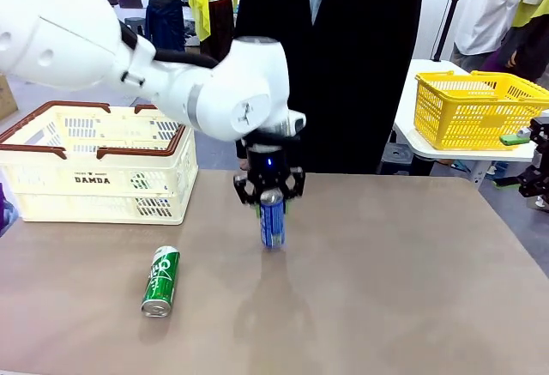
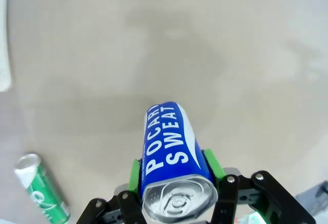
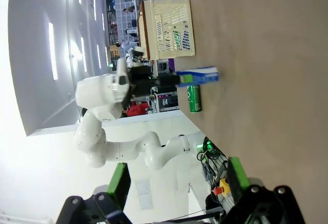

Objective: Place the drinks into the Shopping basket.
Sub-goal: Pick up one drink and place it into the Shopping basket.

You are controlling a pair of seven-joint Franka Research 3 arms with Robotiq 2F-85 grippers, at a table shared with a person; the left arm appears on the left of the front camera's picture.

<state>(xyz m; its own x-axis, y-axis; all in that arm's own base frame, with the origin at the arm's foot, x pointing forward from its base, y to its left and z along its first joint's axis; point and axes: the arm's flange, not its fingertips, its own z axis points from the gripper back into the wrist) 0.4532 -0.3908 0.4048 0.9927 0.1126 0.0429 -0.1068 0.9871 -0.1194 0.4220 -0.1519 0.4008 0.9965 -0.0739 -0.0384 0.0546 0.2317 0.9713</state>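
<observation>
A blue can (image 1: 273, 225) (image 2: 171, 142) with white lettering stands upright at the table's middle, its base at or just above the tabletop. My left gripper (image 1: 269, 196) (image 2: 171, 165) is shut on its upper part from above, a green pad on each side. The green can (image 1: 160, 281) (image 2: 43, 196) lies on its side nearer the front left. At the back left sits the cream Shopping basket (image 1: 51, 148) with its brown rim. The right wrist view shows that basket (image 3: 169, 29), both cans (image 3: 200, 75) and my right gripper (image 3: 177, 183), open with nothing in it, off the table's right side (image 1: 533, 182).
A person in dark clothes (image 1: 343, 66) stands at the far edge behind the blue can. A yellow mesh basket (image 1: 476, 109) rests on a white side table at the back right. Bare tabletop (image 1: 412, 289) stretches across the right half.
</observation>
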